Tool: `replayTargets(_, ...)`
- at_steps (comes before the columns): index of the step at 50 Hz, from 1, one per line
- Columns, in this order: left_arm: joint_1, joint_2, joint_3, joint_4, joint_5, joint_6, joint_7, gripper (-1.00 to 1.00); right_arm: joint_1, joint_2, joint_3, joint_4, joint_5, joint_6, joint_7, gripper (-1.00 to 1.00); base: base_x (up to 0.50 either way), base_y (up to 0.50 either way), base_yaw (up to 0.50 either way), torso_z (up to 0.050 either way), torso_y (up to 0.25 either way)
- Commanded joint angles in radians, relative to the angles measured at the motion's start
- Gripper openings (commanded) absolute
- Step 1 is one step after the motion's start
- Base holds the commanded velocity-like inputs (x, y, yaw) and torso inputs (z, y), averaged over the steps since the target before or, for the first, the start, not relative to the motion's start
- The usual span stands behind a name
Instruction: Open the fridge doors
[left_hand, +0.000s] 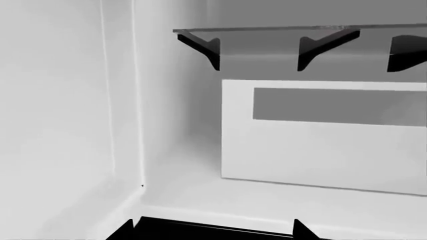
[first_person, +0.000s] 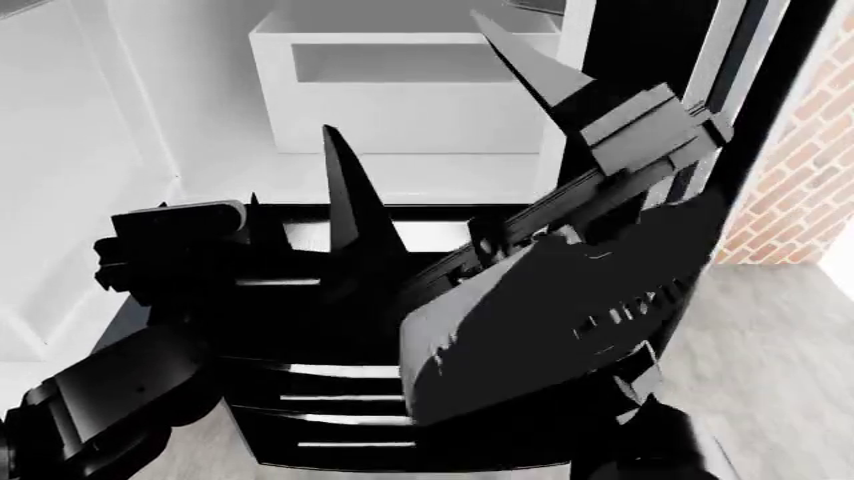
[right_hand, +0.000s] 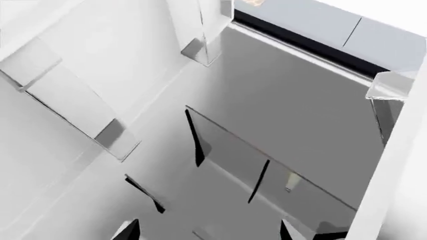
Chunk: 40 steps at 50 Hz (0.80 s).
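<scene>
Item 1. Fridge doors: the left door's white inner face (first_person: 67, 150) fills the left edge of the head view, swung wide. The right door (first_person: 721, 60) stands at the upper right, its dark edge and pale strip showing, apparently partly open, so the interior lies exposed between them.

Item 2. White crisper bin (first_person: 400, 90): upper centre of the head view, seated on the fridge floor; glass shelf (left_hand: 300, 30) on black brackets above it in the left wrist view.

Item 3. Left end effector (first_person: 354, 190): centre-left, one dark finger pointing into the cavity, clamped on nothing; fingertips at the wrist view's lower edge sit apart.

Item 4. Right end effector (first_person: 534, 70): upper centre-right, raised beside the right door, probably to push it wider; fingers spread, empty.

Item 5. Brick wall (first_person: 801, 170): right edge.
</scene>
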<state>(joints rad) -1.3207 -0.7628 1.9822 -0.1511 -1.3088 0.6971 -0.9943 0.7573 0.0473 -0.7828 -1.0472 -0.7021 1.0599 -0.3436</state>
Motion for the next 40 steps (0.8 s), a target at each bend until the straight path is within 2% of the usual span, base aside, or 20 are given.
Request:
replayTargets(1,0.004,0.026,-0.033,-0.037,0.016,0.013,0.027,1.0,0.107,-0.047,0.005,0.0,-0.003,0.273,-0.113,1.0,0.0,0.0,0.0,0.0,0.0)
replayTargets(9,0.019,0.035,-0.039,-0.055,0.012,0.013,0.037,1.0,0.217,-0.046,-0.069,0.005,0.126,0.433,-0.056,1.0,0.0,0.0,0.0,0.0,0.0)
replayTargets(18,0.027,0.038,-0.045,-0.062,0.014,0.011,0.039,1.0,0.269,-0.042,-0.157,0.089,0.269,0.423,0.029,1.0,0.0,0.0,0.0,0.0,0.0)
replayTargets(27,0.032,0.039,-0.049,-0.064,0.019,0.008,0.04,1.0,0.298,-0.035,-0.067,0.185,0.372,0.345,0.046,1.0,0.0,0.0,0.0,0.0,0.0)
replayTargets(40,0.05,0.047,-0.054,-0.08,0.031,0.008,0.04,1.0,0.325,-0.013,0.136,0.474,0.507,0.09,0.018,1.0,0.0,0.0,0.0,0.0,0.0)
